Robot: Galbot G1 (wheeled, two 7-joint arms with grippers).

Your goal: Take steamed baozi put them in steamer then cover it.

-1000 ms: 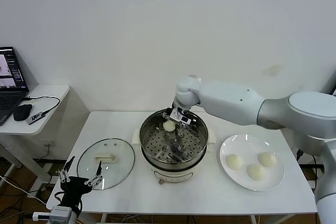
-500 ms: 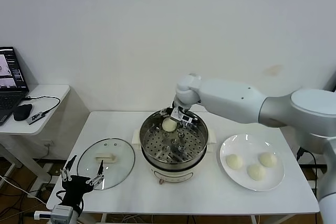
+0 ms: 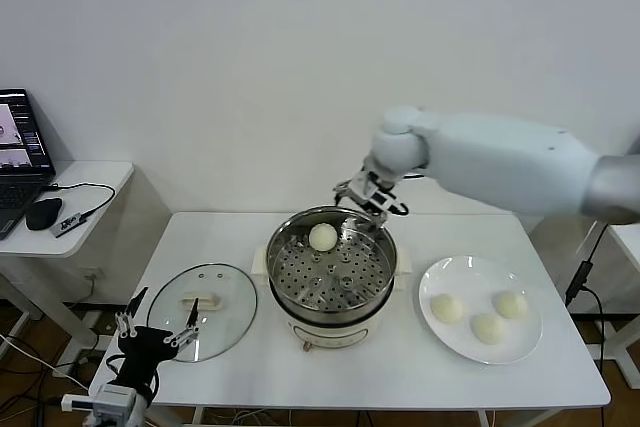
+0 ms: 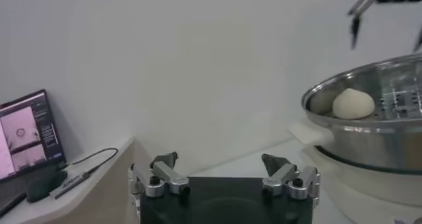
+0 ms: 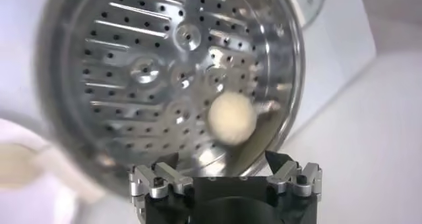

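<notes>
A: Where's the bun?
B: One baozi (image 3: 322,237) lies on the tray at the steamer's (image 3: 331,299) far side, centre frame.
A: And the right gripper (image 3: 366,195)?
B: Up and right of it, above the rim, spread wide, holding nothing.
A: The left gripper (image 3: 155,332)?
B: Lower left, fingers apart, beside the cover (image 3: 200,324).
A: The rest?
B: Three buns (image 3: 485,314) sit on the plate (image 3: 432,331), lower right.

- The right gripper (image 3: 366,195) is rising out of the steamer (image 3: 331,267) — now above its far rim, fingers spread and empty.
- One baozi (image 3: 322,237) is now resting free on the perforated tray, near the far wall.
</notes>
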